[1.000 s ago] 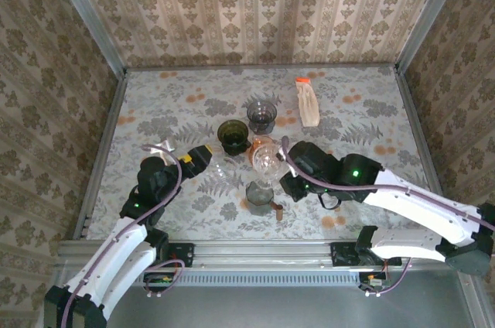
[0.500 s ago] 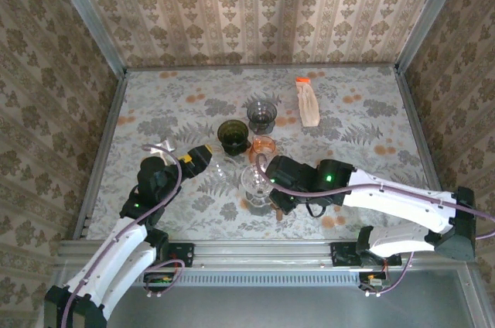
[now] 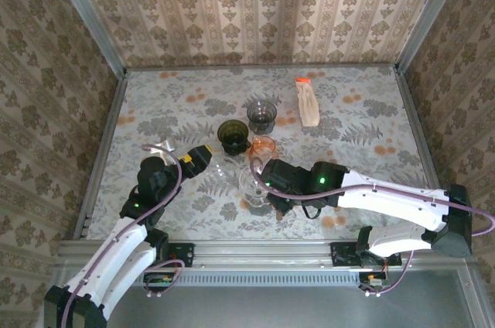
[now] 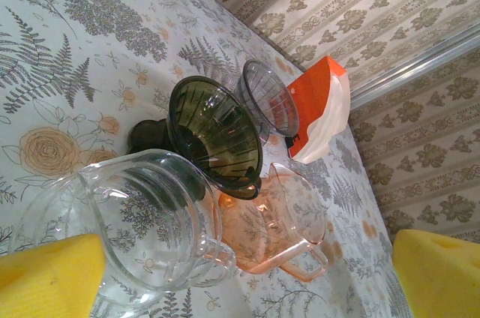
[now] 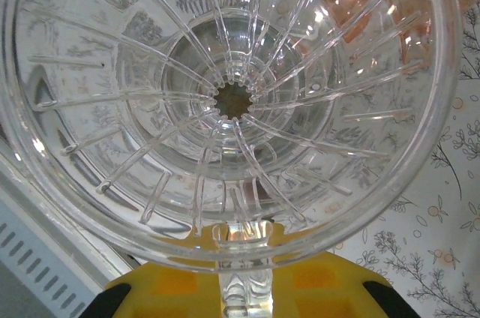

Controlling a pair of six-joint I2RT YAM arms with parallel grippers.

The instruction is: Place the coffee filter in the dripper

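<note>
One clear ribbed conical dripper, floral tabletop

Lighting's bright and even from overhead, barely any shadows on the counter. The clear dripper catches white glints up close, and the yellow fingertips look blurry.

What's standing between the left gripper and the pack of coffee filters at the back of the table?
Three things line up between them. A clear glass jug sits right in front of the open left gripper, the green dripper stands just beyond it, and the gray dripper beyond that, close before the filter pack.
</note>
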